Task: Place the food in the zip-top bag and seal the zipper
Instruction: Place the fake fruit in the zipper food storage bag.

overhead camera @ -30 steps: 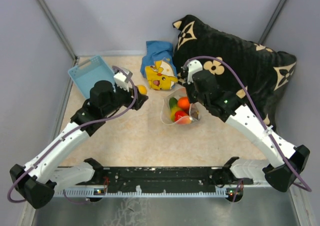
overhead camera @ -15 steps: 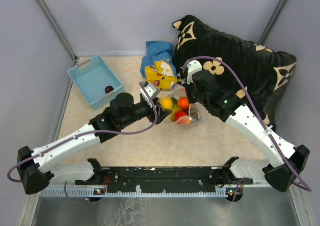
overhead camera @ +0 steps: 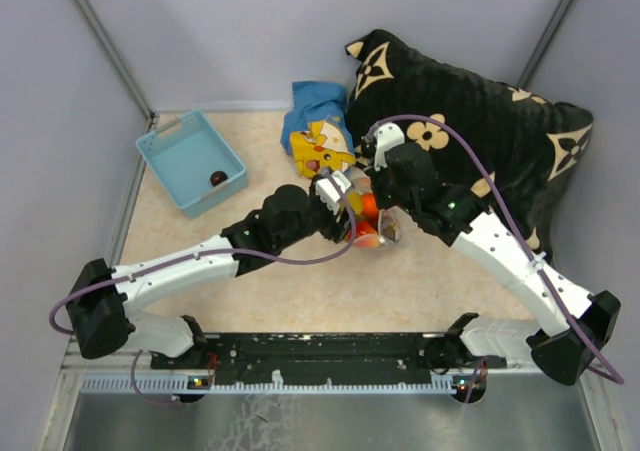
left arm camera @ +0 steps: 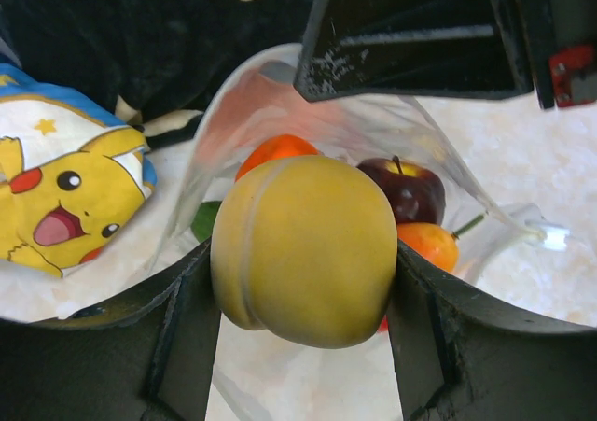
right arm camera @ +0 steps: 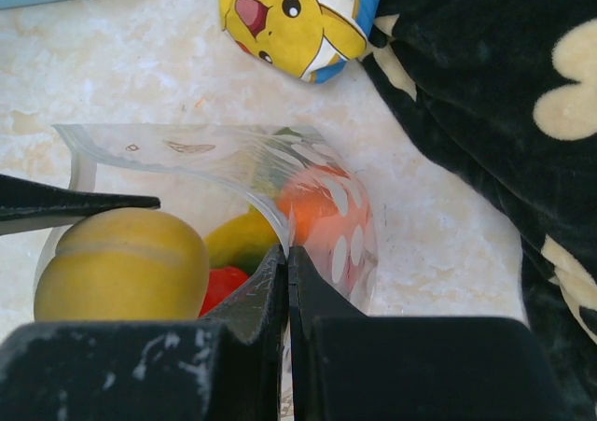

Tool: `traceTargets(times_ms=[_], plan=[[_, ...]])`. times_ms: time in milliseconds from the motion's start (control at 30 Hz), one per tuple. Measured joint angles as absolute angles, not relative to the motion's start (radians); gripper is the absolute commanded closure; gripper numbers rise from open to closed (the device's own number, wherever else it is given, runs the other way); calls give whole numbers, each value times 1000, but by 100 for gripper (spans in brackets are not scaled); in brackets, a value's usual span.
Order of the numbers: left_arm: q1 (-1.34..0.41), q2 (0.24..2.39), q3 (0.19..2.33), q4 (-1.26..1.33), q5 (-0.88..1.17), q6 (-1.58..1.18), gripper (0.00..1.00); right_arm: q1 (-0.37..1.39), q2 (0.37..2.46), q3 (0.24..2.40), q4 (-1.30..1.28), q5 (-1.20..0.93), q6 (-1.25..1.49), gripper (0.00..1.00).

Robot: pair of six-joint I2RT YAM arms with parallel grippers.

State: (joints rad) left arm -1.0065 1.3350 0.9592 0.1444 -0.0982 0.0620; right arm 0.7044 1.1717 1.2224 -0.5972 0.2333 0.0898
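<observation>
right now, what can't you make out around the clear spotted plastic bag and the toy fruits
Top view: the left gripper covers the mouth of the clear spotted plastic bag, so the fruit count inside is hidden.
Left wrist view: the round yellow toy fruit it holds blocks the fruits behind.
Top view: the dark fruit in the light blue plastic basket is too small to identify.

One bag [right arm camera: 233, 155], one basket [overhead camera: 165, 143], one plush [overhead camera: 322, 151], one pillow [overhead camera: 480, 141].

No legible text, labels or numbers anywhere.
</observation>
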Motion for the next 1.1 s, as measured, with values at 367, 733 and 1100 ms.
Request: traceTargets(times_ms=[367,733,1100], plan=[[-1015,1388,999,165,-239,94,28,704,1160,1217,-595,234,90,100],[-1021,1431,999,226,-335,78,21,704,1156,1204,-593,230,99,100],[-1028,1417,999,228,-366,19,21,704,1149,1198,-590,229,101,100]])
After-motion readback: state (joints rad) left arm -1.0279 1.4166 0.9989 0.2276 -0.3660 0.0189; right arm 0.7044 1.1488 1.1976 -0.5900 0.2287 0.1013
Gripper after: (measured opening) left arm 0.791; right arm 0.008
